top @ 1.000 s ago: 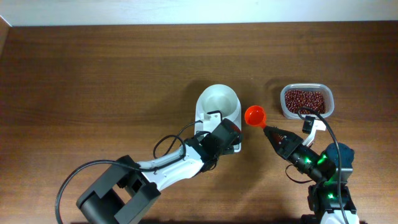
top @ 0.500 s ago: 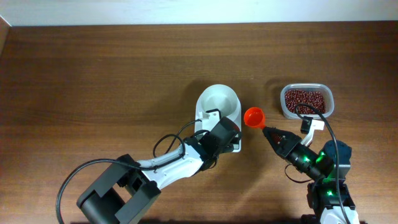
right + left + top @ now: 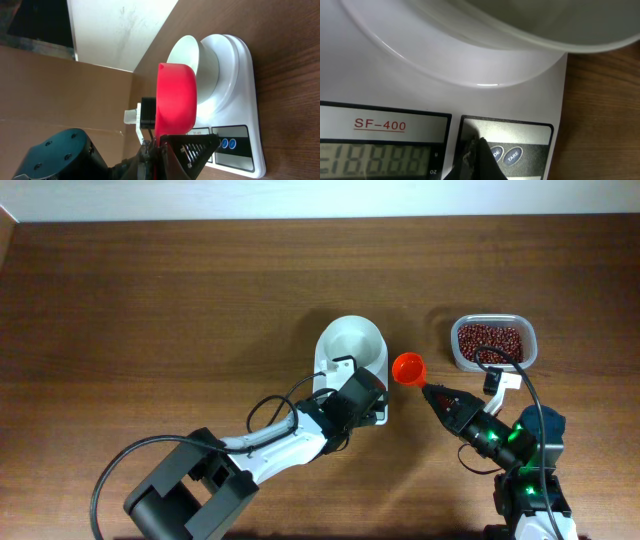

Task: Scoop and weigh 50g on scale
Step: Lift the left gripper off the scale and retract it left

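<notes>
The white scale [image 3: 378,416] stands mid-table with its round white bowl [image 3: 352,343] on top. My left gripper [image 3: 371,390] is shut, and its tip [image 3: 478,143] rests on the dark button panel [image 3: 532,145], just left of two round buttons [image 3: 513,155]. The display [image 3: 375,159] is lit with digits. My right gripper [image 3: 431,389] is shut on the handle of a red scoop [image 3: 408,367], which hangs just right of the scale. In the right wrist view the scoop [image 3: 175,97] looks empty, with the scale [image 3: 239,95] and bowl [image 3: 186,54] behind it.
A clear tub of red beans [image 3: 492,343] sits at the right, beyond the right arm. Both arms' black cables [image 3: 272,405] loop above the wooden table [image 3: 150,310]. The table's far edge runs along the top.
The right arm with the scoop has shifted very slightly. The left gripper stays on the scale's button panel.
</notes>
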Robot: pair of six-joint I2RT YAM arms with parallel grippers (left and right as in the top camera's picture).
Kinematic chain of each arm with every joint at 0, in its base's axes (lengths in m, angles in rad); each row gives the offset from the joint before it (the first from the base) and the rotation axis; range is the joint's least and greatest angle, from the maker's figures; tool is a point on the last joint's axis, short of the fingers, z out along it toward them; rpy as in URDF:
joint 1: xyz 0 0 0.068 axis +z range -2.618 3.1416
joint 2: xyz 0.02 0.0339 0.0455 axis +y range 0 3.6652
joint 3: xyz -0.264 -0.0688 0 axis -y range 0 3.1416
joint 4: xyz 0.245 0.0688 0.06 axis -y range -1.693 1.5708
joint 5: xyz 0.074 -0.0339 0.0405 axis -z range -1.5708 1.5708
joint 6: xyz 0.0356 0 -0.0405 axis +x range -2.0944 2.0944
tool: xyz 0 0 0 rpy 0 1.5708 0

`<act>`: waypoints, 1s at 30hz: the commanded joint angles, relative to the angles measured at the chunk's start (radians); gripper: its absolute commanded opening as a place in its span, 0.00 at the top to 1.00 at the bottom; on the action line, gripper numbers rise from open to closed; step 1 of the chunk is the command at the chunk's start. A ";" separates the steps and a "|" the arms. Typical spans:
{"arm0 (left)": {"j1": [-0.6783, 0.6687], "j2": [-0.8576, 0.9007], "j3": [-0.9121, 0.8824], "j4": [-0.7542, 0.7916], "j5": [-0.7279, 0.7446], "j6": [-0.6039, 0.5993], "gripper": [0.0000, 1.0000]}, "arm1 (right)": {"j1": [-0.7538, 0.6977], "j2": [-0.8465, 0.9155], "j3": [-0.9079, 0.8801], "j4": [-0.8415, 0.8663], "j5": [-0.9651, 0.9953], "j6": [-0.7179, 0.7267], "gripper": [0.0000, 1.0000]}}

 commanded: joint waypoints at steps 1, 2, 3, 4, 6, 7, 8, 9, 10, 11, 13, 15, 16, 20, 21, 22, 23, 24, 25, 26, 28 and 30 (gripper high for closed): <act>-0.011 0.048 -0.010 -0.021 0.074 -0.011 1.00 | -0.008 0.000 0.006 0.007 -0.006 -0.008 0.96; -0.010 0.048 -0.010 -0.016 0.074 -0.011 1.00 | -0.008 0.000 0.006 0.007 -0.006 -0.008 0.96; -0.010 0.048 -0.010 -0.012 0.074 -0.010 1.00 | -0.008 0.000 0.006 0.007 -0.005 -0.009 0.96; -0.006 0.040 -0.006 -0.015 0.076 -0.006 1.00 | -0.008 0.000 0.006 0.007 -0.005 -0.008 0.96; 0.011 -0.020 -0.001 -0.063 0.089 0.051 1.00 | -0.008 0.000 0.006 0.007 -0.004 -0.008 0.96; 0.027 -0.076 0.003 -0.111 0.089 0.063 1.00 | -0.008 0.000 0.006 0.007 0.000 -0.008 0.96; 0.045 -0.131 0.005 -0.151 0.090 0.063 0.99 | -0.008 0.000 0.006 0.007 0.003 -0.008 0.96; 0.074 -0.224 0.006 -0.212 0.089 0.066 0.96 | -0.008 0.000 0.006 0.007 0.010 -0.008 0.96; 0.098 -0.303 0.006 -0.256 0.089 0.095 0.93 | -0.008 0.000 0.006 0.006 0.022 -0.008 0.96; 0.111 -0.349 0.006 -0.275 0.089 0.131 0.90 | -0.008 0.000 0.006 0.006 0.029 -0.008 0.96; 0.164 -0.521 0.006 -0.327 0.075 0.338 0.66 | -0.008 0.000 0.006 0.007 0.056 -0.008 0.96; 0.191 -0.614 0.006 -0.378 0.007 0.419 0.38 | -0.008 0.000 0.006 0.006 0.055 -0.008 0.96; 0.199 -0.649 0.006 -0.414 -0.035 0.419 0.20 | -0.008 0.000 0.006 0.006 0.055 -0.008 0.96; 0.200 -0.693 0.006 -0.547 -0.098 0.418 0.01 | -0.008 0.000 0.006 0.006 0.056 -0.008 0.96; 0.200 -0.690 0.005 -0.560 -0.097 0.418 0.01 | -0.008 0.000 0.006 0.006 0.056 -0.008 0.96; 0.200 -0.688 0.005 -0.563 -0.095 0.418 0.01 | -0.008 0.000 0.006 0.006 0.056 -0.008 0.96; 0.200 -0.686 0.005 -0.571 -0.095 0.418 0.01 | -0.008 0.000 0.006 0.006 0.055 -0.008 0.96; 0.200 -0.686 0.005 -0.574 -0.104 0.419 0.01 | -0.008 0.000 0.006 0.006 0.055 -0.008 0.96; 0.200 -0.686 0.005 -0.574 -0.114 0.419 0.01 | -0.008 0.000 0.006 0.006 0.054 -0.004 0.96; 0.200 -0.686 0.005 -0.573 -0.118 0.426 0.01 | -0.008 0.000 0.006 0.006 0.051 0.016 0.96; 0.200 -0.686 0.006 -0.571 -0.117 0.507 0.01 | -0.008 0.000 0.006 0.006 0.051 0.077 0.96; 0.201 -0.686 0.014 -0.572 -0.106 0.603 0.01 | -0.008 0.000 0.006 0.006 0.041 0.084 0.96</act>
